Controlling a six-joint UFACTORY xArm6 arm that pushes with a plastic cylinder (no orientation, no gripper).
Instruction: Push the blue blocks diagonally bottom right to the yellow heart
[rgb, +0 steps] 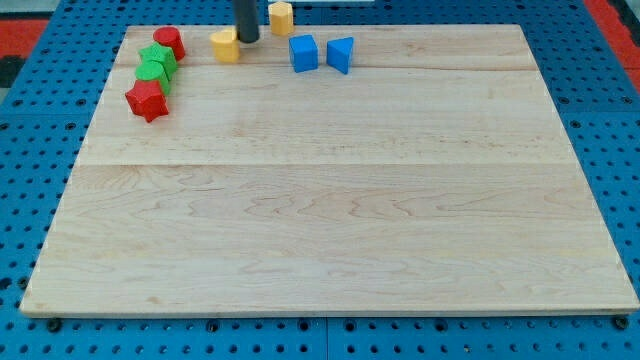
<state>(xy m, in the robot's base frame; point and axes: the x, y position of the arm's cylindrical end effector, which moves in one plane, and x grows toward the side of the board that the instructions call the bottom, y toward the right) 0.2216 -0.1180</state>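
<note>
The job looks barely begun, if at all: the blue cube and the blue triangular block sit just beside each other near the view's top of the worktop, a little right of centre, and neither appears to have been shifted toward its goal. The yellow block that I take to be the heart lies to their left, with a second yellow block at the very top edge; their shapes are too small to tell apart with certainty. My tip rests just beside the right side of that left yellow block, well short of the blue pair. There is no hand on this arm, only the rod, so nothing is held. Both blue blocks look clean and sharp-edged. At the top left a red block, two green blocks and a red star cluster together.
</note>
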